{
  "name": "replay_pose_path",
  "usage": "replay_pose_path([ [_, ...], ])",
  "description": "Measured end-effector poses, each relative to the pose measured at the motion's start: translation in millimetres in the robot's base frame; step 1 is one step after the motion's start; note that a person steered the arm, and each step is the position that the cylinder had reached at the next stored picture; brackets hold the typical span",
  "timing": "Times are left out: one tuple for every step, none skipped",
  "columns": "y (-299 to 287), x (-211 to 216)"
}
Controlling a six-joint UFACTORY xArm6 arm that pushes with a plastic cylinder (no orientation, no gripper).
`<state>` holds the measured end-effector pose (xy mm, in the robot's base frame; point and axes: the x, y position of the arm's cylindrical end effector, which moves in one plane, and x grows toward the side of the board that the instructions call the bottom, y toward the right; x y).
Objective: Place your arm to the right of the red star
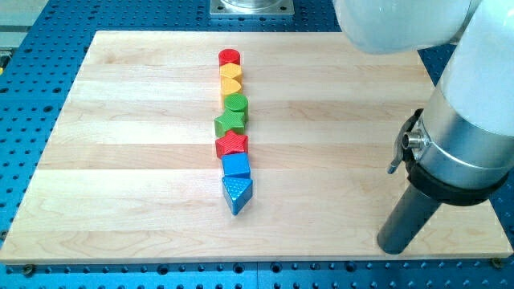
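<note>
The red star lies on the wooden board in a column of blocks near the middle. My tip rests on the board at the view's lower right, far to the right of the red star and lower than it. From the top the column holds a red cylinder, a yellow block, a yellow heart, a green cylinder, a green star, then the red star, a blue cube and a blue triangle.
The arm's white and grey body fills the view's right side above the rod. A metal mount sits at the board's top edge. A blue perforated table surrounds the board.
</note>
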<state>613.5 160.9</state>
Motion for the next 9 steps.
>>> replay_pose_path([
  [-8,1],
  [-8,-48],
  [-16,-108],
  [-40,-154],
  [-93,-129],
  [-121,-127],
  [-126,-131],
  [-108,-131],
  [-108,-131],
])
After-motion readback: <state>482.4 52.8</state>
